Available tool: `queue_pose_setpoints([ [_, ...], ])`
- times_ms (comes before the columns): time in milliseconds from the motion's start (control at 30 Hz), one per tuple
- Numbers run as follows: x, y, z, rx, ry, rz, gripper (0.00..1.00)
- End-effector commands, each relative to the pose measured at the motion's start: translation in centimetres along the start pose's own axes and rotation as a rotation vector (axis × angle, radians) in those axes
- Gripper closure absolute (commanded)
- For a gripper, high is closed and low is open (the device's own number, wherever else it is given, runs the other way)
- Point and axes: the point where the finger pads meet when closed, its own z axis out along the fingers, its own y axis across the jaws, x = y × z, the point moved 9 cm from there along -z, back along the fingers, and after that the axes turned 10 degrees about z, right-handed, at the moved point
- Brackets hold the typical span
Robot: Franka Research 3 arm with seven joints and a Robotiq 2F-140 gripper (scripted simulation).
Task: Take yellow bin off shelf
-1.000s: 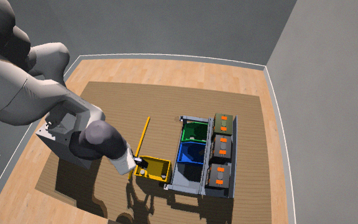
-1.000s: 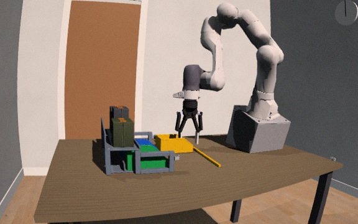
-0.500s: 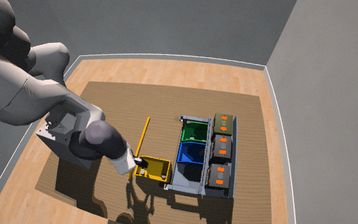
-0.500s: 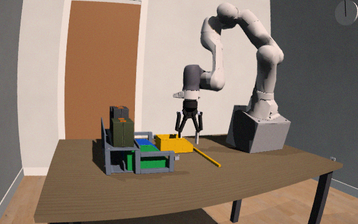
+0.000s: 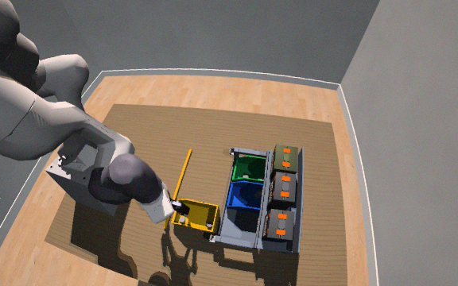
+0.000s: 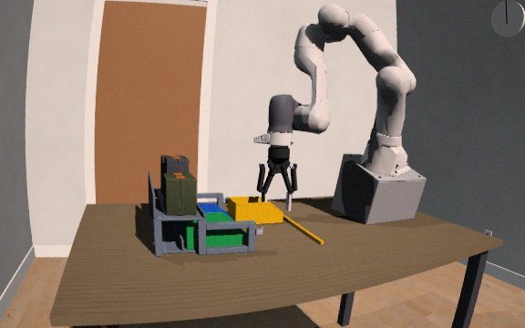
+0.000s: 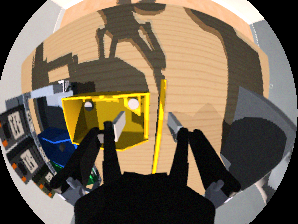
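Observation:
The yellow open bin (image 5: 202,214) (image 6: 249,211) (image 7: 110,120) appears to stand upright on the table top (image 5: 149,131) (image 6: 244,282), in front of the shelf (image 5: 241,241) (image 6: 202,237) and apart from it. At least two pale round parts lie in it. My gripper (image 6: 276,203) (image 7: 146,117) is open around the bin's wall farthest from the shelf: one finger is over the bin's inside, the other beyond the wall and a yellow bar. The blue bin (image 5: 245,195) (image 7: 56,145) and green bin (image 5: 250,168) (image 6: 223,239) sit in the shelf, open fronts out.
The yellow bar (image 5: 183,175) (image 6: 303,230) (image 7: 160,125) lies on the table close beside the bin; whether they touch is unclear. Three cases, one green (image 5: 285,158) and two grey, stand on the shelf's upper level. The shelf bay beside the blue bin is empty.

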Motion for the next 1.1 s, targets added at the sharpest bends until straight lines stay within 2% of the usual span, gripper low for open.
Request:
queue_pose_setpoints([
  [0,0.0,0.0,0.0,0.0,0.0,0.0,0.43],
  [833,0.0,0.0,0.0,0.0,0.0,0.0,0.43],
  [1000,0.0,0.1,-4.0,0.006,-0.001,0.007,0.43],
  [1067,0.0,0.1,-4.0,0.006,-0.001,0.007,0.43],
])
